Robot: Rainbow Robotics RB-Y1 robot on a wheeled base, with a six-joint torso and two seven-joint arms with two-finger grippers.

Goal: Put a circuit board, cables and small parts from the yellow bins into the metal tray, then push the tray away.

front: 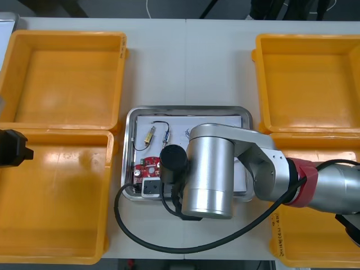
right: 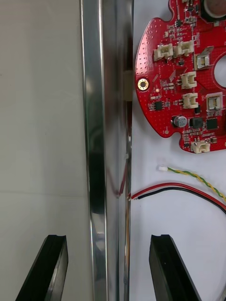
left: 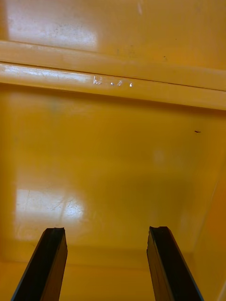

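- Right gripper (right: 107, 241) — fingers spread, released — straddles the rim of the metal tray (front: 185, 109) near the middle of its 6 o'clock side.
- Circuit board (front: 147, 167) lies inside the tray's 8 o'clock corner, cables (right: 179, 188) beside it.
- Left gripper (left: 106, 233) — fingers apart, empty — hangs over the 8 o'clock yellow bin (front: 56, 191).

Taking the pointing direction of the fingers (right: 47, 268) as twelve o'clock, the right gripper (right: 107, 237) stands spread across the metal tray's (right: 101, 117) shiny rim, one finger over the table (right: 42, 117), the other over the white inside. At one o'clock lies the red circuit board (right: 179, 94). Between it and the inner finger run a twisted yellow and green cable (right: 197, 178) and a red and black cable (right: 179, 188).
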